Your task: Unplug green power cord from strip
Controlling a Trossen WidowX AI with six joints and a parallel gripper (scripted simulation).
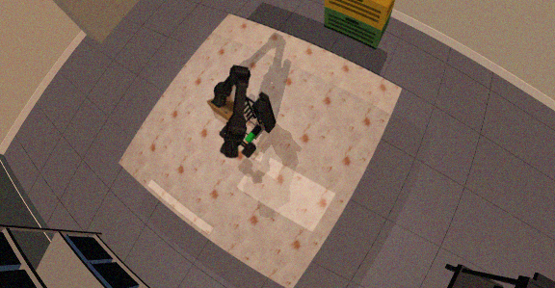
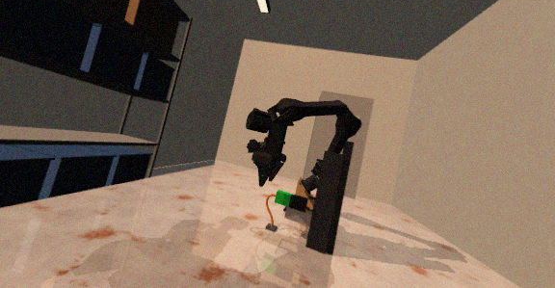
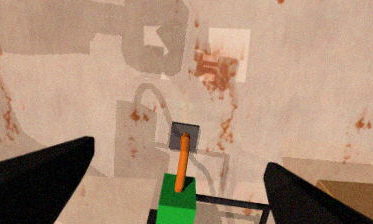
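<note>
The plug has a green body (image 1: pixel 251 137) (image 2: pixel 283 198) (image 3: pixel 176 215) and a black front part (image 1: pixel 257 130) (image 2: pixel 298 202). It is held up off the table, pointing at the tall black power strip (image 1: pixel 266 113) (image 2: pixel 330 202). In the exterior view a little tan shows between the plug's front and the strip; whether its prongs are still in a socket I cannot tell. An orange cord (image 2: pixel 269 207) (image 3: pixel 183 162) curves from the plug's rear down to a small dark block (image 2: pixel 271 227) (image 3: pixel 176 143). My gripper (image 2: pixel 267 182) (image 3: pixel 181 158) is wide open and empty, with its fingertips above and behind the plug.
A wooden piece (image 1: pixel 218 110) (image 2: pixel 302 185) (image 3: pixel 354 197) lies by the arm's base. A thin black wire frame (image 3: pixel 232 201) is close by the plug and strip. Yellow and green crates (image 1: pixel 358 7) stand beyond the table, and a shelf unit (image 2: pixel 87 135) stands to the left.
</note>
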